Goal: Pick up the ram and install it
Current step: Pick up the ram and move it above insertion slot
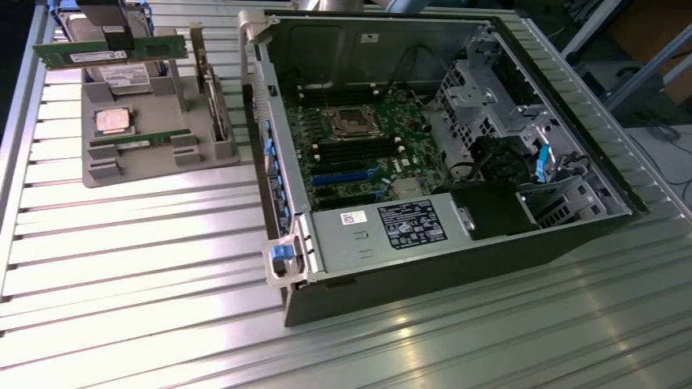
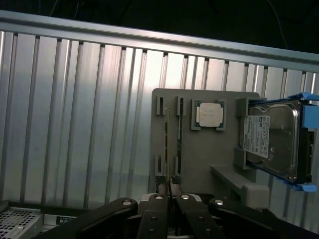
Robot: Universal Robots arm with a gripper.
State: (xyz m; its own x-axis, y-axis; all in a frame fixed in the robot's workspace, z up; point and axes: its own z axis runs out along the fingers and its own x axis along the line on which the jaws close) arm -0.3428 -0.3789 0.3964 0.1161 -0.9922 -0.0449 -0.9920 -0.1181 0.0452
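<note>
Motherboard (image 1: 357,146) lies open above, hemmed by drive cage (image 1: 481,89) and power supply (image 1: 400,227).

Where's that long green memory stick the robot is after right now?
The ram is at the exterior view's upper left, pinched in the gripper just above the gray tray, near the hard drive, with its twin seated in the tray.

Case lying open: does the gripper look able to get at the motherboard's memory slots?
Probably yes. The gripper, shut on the ram, is by the grey holder. The computer case has its side off, and the dark memory slots lie uncovered, with nothing seen above them.
</note>
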